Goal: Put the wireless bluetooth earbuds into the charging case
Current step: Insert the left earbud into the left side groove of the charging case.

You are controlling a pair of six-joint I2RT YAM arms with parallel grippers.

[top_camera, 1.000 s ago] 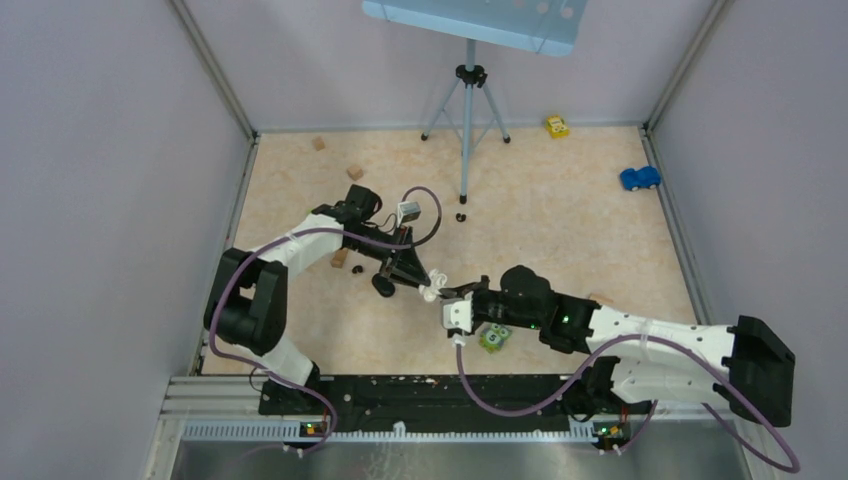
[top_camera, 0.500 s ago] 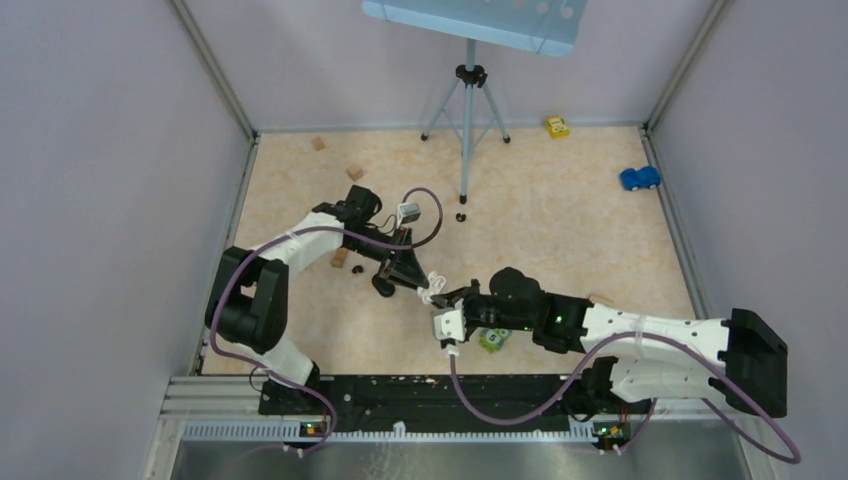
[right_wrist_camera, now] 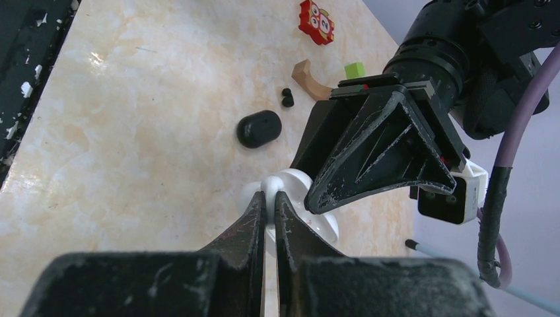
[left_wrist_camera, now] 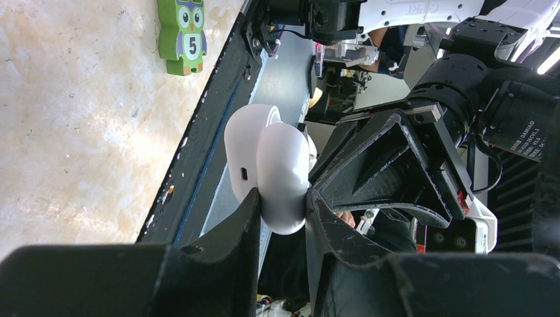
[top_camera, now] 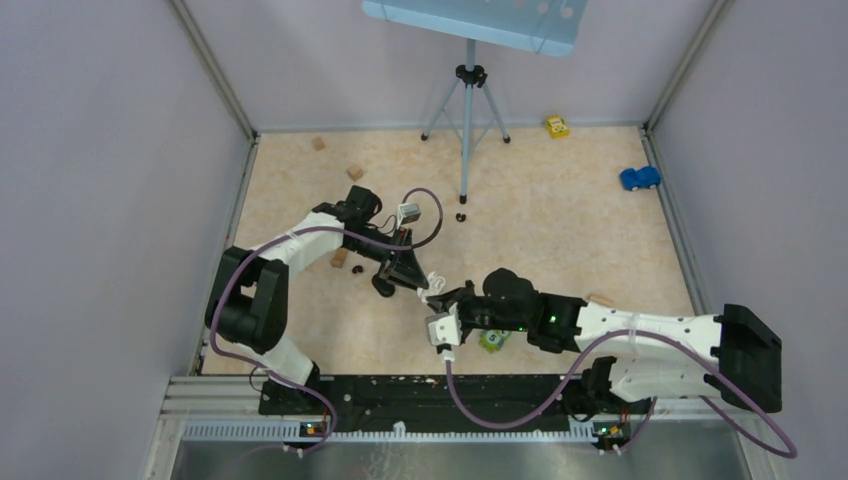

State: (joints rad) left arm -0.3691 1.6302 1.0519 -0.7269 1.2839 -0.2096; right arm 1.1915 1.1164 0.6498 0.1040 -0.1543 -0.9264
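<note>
1. Left wrist: left fingers (left_wrist_camera: 245, 221) clamp white case (left_wrist_camera: 280, 165), lid open, off the tabletop (left_wrist_camera: 79, 132), steadying it for loading
2. Right wrist: right fingers (right_wrist_camera: 254, 221) closed, apparently pinching white bud (right_wrist_camera: 272, 182) at the case's mouth
3. Black case (right_wrist_camera: 259, 128), black buds (right_wrist_camera: 287, 98) lie beyond on tabletop; left fingers crowd the approach

Beige marbled table (top_camera: 560, 250): a black case (right_wrist_camera: 259, 128) lies just ahead of the right gripper (right_wrist_camera: 269, 201), with black earbuds (right_wrist_camera: 287, 97) a touch beyond it, by a wooden arch (right_wrist_camera: 310, 76). Green owl block (top_camera: 493, 338) sits near, behind that gripper. Well off: tripod (top_camera: 466, 120), wooden cubes (top_camera: 354, 172), yellow block (top_camera: 557, 126), blue car (top_camera: 640, 178).
</note>
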